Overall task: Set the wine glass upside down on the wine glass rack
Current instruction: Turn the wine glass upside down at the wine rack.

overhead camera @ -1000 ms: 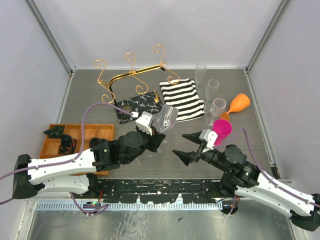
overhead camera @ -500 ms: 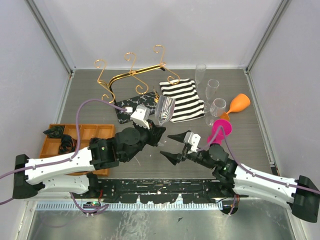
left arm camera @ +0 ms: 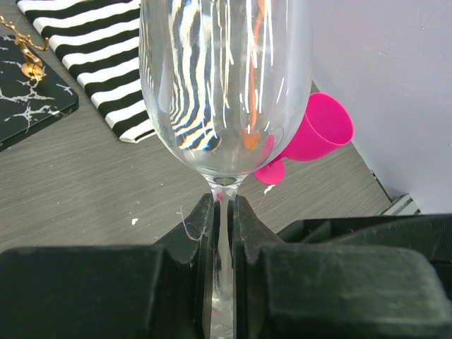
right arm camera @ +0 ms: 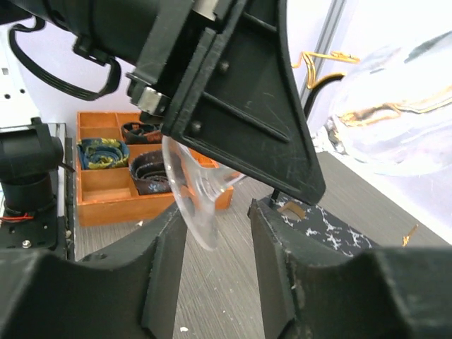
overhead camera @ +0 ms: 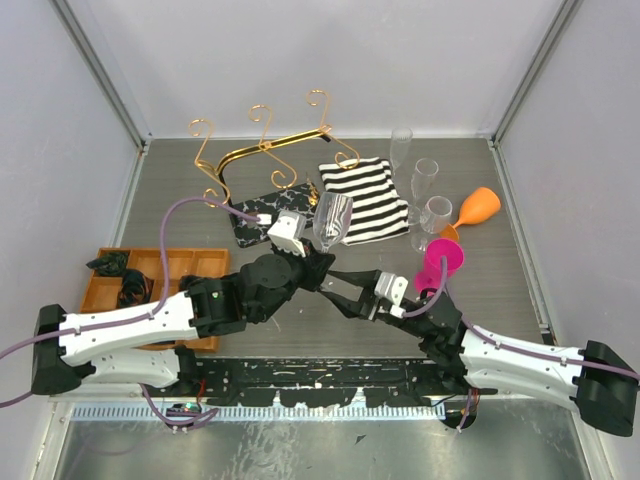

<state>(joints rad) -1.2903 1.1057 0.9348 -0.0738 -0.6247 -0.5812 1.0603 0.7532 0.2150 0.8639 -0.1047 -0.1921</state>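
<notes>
Grey wood-grain tabletop [overhead camera: 520,290], clear wine glass [left arm camera: 226,92], slim stem clenched in left jaws, right jaws parted (round foot between)

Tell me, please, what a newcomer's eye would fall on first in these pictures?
The clear wine glass held bowl-up at mid-table, its stem pinched by the left gripper. The right gripper sits at its foot, jaws open either side. Behind stands the gold wine glass rack; at right lies a pink cup.
</notes>
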